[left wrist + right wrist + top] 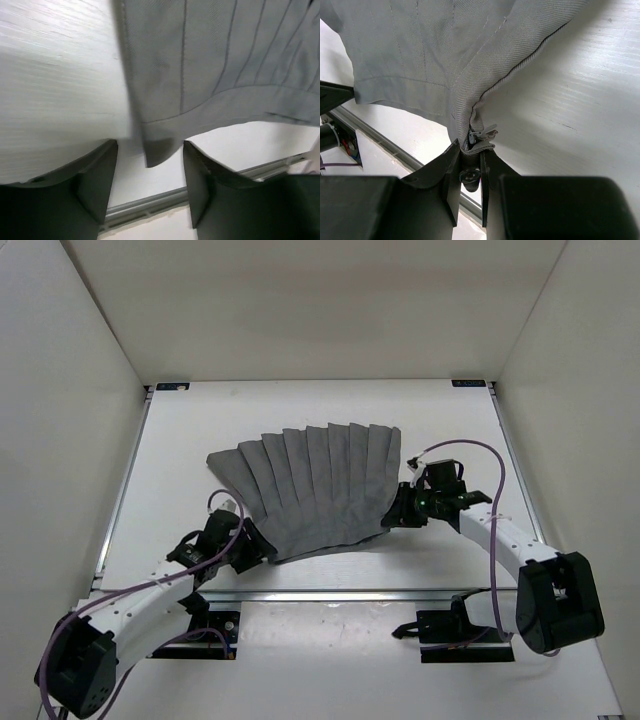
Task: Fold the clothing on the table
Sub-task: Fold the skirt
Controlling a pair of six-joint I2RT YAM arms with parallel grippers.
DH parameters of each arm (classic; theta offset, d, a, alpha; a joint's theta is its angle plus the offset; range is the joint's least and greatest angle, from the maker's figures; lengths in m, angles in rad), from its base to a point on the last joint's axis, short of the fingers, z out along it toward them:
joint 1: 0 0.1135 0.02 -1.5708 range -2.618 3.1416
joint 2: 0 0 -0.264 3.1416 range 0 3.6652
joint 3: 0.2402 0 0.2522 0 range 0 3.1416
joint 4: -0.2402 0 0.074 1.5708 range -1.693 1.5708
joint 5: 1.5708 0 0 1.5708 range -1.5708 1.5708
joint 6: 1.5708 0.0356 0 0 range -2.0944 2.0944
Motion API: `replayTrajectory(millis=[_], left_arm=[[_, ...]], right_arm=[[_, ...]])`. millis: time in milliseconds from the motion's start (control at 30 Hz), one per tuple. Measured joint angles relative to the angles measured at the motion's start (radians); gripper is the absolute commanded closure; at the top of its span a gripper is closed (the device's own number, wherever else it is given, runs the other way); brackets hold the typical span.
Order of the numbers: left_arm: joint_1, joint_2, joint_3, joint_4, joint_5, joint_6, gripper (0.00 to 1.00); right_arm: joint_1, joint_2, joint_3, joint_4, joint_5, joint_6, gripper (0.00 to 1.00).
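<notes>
Here pleated grey clothing point(315, 485) fans flat; right fingers point(451, 182) pinch it, left fingers point(97, 192) gape.

Light: bright, even, diffuse; I see soft shadows only. Left wrist pic: table point(55, 90) streaked w/ blur. Right wrist: sharp.

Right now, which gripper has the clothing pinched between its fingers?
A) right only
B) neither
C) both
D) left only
A: in its wrist view the right gripper is shut on a bunched corner of the clothing, while the left gripper stands open, its fingers apart on either side of the other near corner.
</notes>
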Motion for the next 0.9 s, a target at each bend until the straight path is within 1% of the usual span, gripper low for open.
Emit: replayTrajectory(millis=[33, 67, 100, 133, 167, 300, 433, 533, 667, 800, 900], left_arm=[[-0.004, 0.007, 0.000, 0.015, -0.002, -0.011, 0.54], [-0.009, 0.021, 0.000, 0.030, -0.005, -0.021, 0.77], [-0.014, 0.039, -0.001, 0.043, -0.007, -0.030, 0.92], [-0.018, 0.051, -0.002, 0.050, -0.013, -0.037, 0.97], [-0.021, 0.058, -0.005, 0.064, -0.016, -0.038, 1.00], [-0.019, 0.043, -0.012, 0.081, -0.023, -0.037, 1.00], [0.015, -0.042, -0.012, 0.018, -0.022, -0.011, 1.00], [0.051, -0.153, -0.012, -0.054, -0.014, 0.002, 1.00], [0.052, -0.274, -0.002, -0.140, 0.006, 0.006, 1.00], [0.036, -0.364, 0.047, -0.234, 0.009, 0.002, 1.00], [0.046, -0.443, 0.103, -0.294, 0.025, -0.002, 1.00]], right_arm=[[0.000, -0.002, -0.002, 0.000, 0.000, -0.002, 1.00], [0.000, -0.003, -0.002, 0.000, 0.000, -0.001, 1.00], [0.000, -0.004, -0.002, 0.000, 0.000, -0.002, 1.00], [0.000, -0.005, -0.003, 0.002, 0.000, -0.002, 1.00], [0.000, -0.007, -0.005, 0.003, 0.001, -0.002, 0.99], [-0.006, -0.011, -0.011, -0.008, 0.004, -0.003, 1.00], [-0.021, -0.053, -0.037, -0.060, 0.011, -0.010, 1.00], [-0.025, -0.129, -0.063, -0.127, 0.010, -0.014, 1.00], [-0.008, -0.242, -0.068, -0.226, 0.010, -0.011, 1.00], [0.000, -0.361, -0.063, -0.322, 0.010, 0.000, 1.00], [-0.023, -0.438, -0.050, -0.391, -0.008, 0.002, 1.00]])
